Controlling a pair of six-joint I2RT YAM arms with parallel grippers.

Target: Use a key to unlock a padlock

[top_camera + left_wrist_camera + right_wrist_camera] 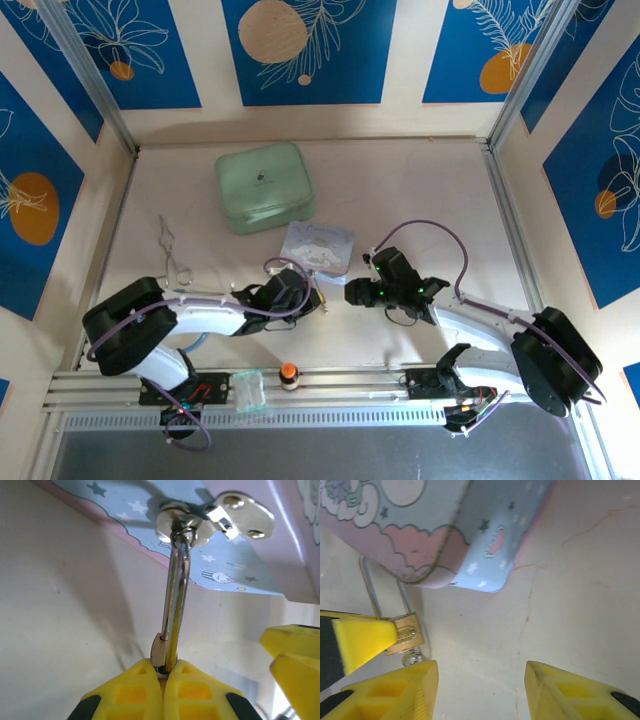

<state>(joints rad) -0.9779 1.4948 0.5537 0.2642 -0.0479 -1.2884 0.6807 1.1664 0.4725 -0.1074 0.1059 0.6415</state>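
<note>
The padlock (pixel 405 634) is held tight by the left gripper (pixel 163 669), whose 2 yellow fingers are squeezed shut on the small brass body. The thin silver shackle (pixel 176 595) is seen going up from the fingers and through a shiny metal clasp (pixel 200 517) on the edge of the pastel cartoon tin (pixel 318 247), so the lock is hung on the tin at its near corner. In the right wrist view the brass body is seen pressed against 1 yellow finger (pixel 360 639) of the left gripper, just below the tin's rounded corner. A tiny silver bit (pixel 413 656) is seen right under the body, and it cannot be told whether this is the key. The right gripper (pixel 480 690) is held partly open, with bare table (pixel 570 580) seen between its 2 fingers, and 1 of them (pixel 410 692) is placed just beside the padlock. From above, the 2 grippers are seen tip to tip near the tin. A green tin (pixel 263 186) is set farther back, long silver forceps (pixel 172 250) are laid at the left, and a small orange-capped bottle (pixel 289 375) is stood at the near edge
</note>
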